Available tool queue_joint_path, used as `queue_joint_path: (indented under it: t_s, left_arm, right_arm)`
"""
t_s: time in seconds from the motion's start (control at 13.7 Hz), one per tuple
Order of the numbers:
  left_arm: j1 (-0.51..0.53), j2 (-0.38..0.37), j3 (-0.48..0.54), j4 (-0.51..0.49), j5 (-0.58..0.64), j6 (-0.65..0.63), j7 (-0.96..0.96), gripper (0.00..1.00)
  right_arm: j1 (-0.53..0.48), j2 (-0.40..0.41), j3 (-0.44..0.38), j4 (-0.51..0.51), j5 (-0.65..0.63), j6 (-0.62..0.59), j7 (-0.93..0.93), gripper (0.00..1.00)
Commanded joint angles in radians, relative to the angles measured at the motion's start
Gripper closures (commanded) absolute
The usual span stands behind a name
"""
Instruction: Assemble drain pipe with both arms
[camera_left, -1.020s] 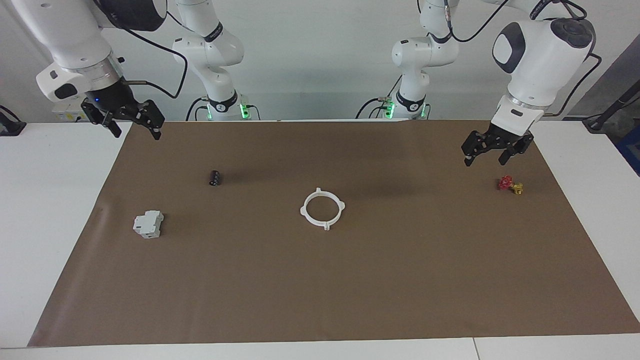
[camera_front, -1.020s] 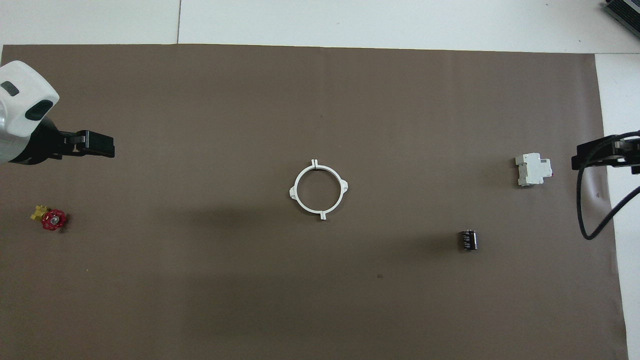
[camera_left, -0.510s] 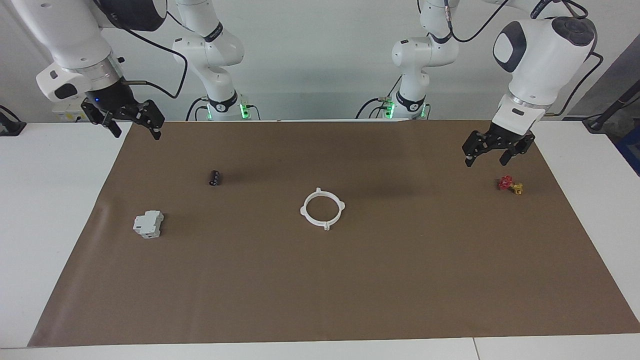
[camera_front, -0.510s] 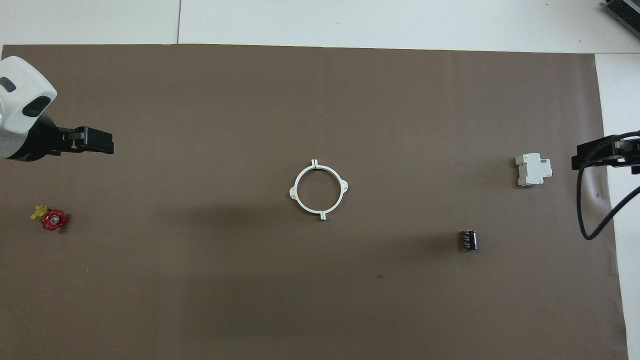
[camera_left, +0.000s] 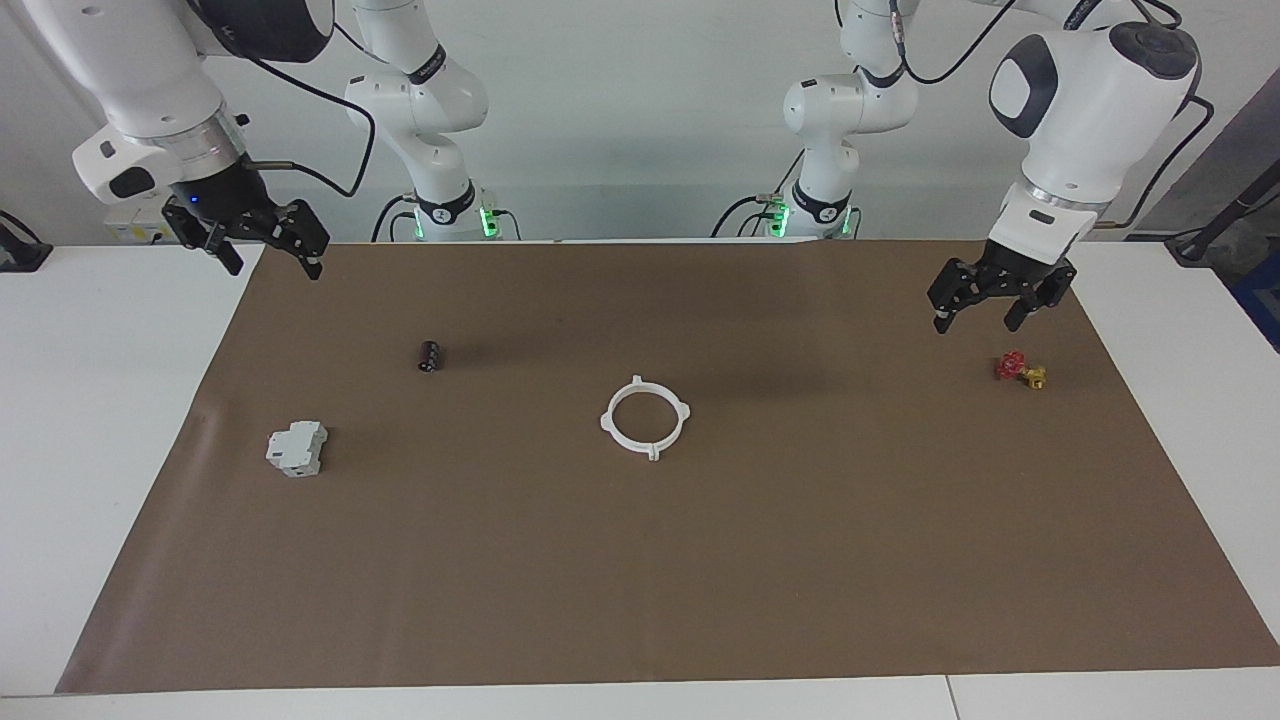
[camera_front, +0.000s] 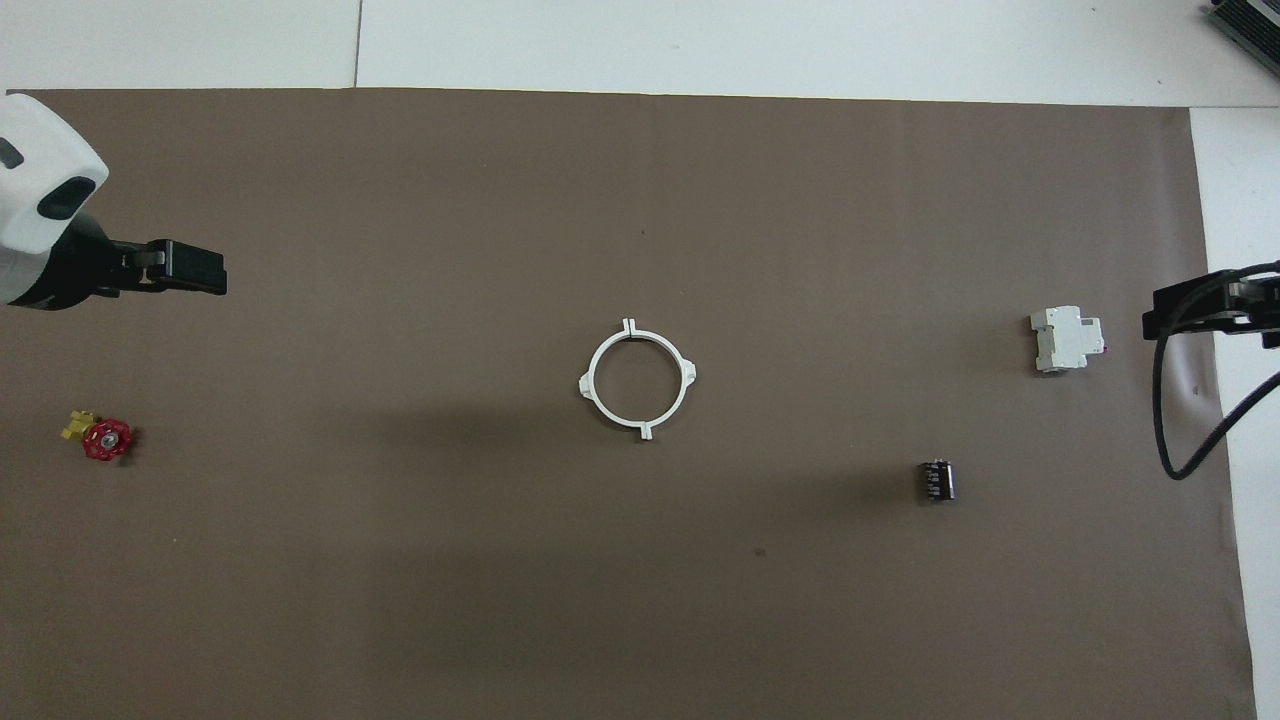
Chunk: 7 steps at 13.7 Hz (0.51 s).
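Note:
The drain pipe lies as one closed white ring with protruding tabs in the middle of the brown mat; it also shows in the overhead view. No gripper touches it. My left gripper is open and empty, up in the air over the mat near the left arm's end, beside a red and yellow valve. In the overhead view the left gripper shows side-on. My right gripper is open and empty, raised over the mat's edge at the right arm's end; it also shows in the overhead view.
A grey-white boxy block and a small black cylinder lie on the mat toward the right arm's end. In the overhead view the block, the cylinder and the valve all show.
My left gripper has drifted slightly toward the left arm's end of the table and a little higher. The right arm and the ring have not moved.

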Motion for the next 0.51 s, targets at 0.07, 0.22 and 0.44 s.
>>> queue_joint_path:
  t_s: [0.07,0.22,0.44]
  left_arm:
    - [-0.015,0.022,0.008,0.038,0.018,-0.029,-0.005,0.00]
    - [-0.015,0.022,0.008,0.038,0.018,-0.027,-0.005,0.00]
    - [-0.015,0.022,0.008,0.042,0.020,-0.042,-0.005,0.00]
  right_arm:
    - [-0.005,-0.004,0.012,0.020,-0.018,-0.027,-0.023,0.00]
    - [-0.009,-0.004,0.013,0.020,-0.018,-0.030,-0.025,0.00]
    - [-0.009,-0.006,0.014,0.015,-0.017,-0.017,-0.023,0.00]
